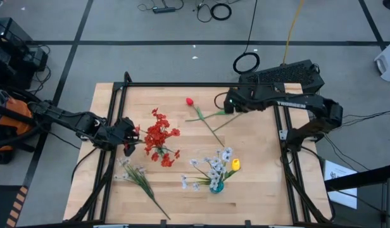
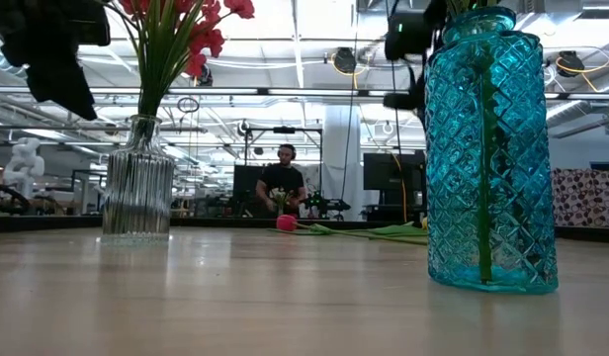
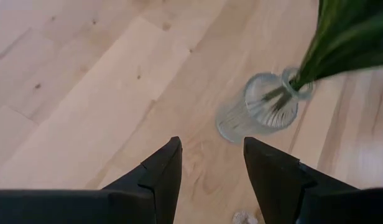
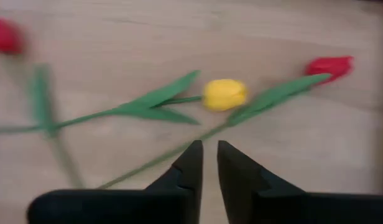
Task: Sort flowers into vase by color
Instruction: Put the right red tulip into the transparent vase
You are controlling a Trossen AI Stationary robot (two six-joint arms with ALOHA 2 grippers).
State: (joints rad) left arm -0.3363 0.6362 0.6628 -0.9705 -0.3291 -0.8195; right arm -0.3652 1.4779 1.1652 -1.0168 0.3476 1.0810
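right gripper: fingers narrowly apart above loose yellow tulip, nothing held | left gripper: fingers spread, poised beside ribbed clear glass vase

clear ribbed vase | teal diamond-cut vase | red blossoms | yellow tulip | light wood table

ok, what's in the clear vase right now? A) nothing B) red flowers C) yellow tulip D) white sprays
B: the clear vase holds red flowers; the white sprays and a yellow tulip are in the blue vase.
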